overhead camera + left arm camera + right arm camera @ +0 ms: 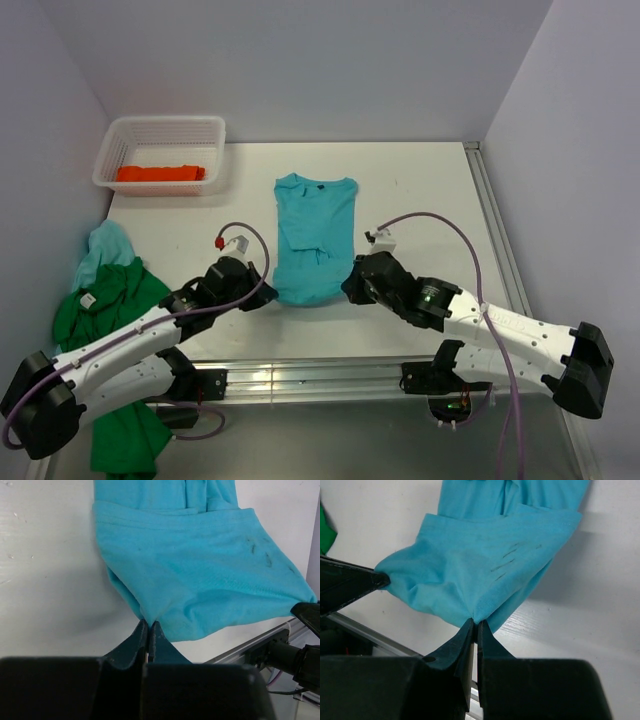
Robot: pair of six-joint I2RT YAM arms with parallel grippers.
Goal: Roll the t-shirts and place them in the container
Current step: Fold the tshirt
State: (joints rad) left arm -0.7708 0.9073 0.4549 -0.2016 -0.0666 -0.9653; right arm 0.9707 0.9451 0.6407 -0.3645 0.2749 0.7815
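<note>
The turquoise t-shirt (315, 235) lies folded narrow on the white table, collar toward the far side. My left gripper (268, 288) is shut on its near left hem corner (150, 617). My right gripper (348, 284) is shut on its near right hem corner (479, 617). The near hem is lifted and bunched between the two grippers. The orange t-shirt (160, 173) lies in the basket. The dark green t-shirt (110, 310) and the pale blue t-shirt (100, 250) are heaped at the table's left edge.
A white mesh basket (205, 135) stands at the far left corner. A metal rail (300, 375) runs along the table's near edge, and another along the right edge (495, 240). Walls close in at left, right and back.
</note>
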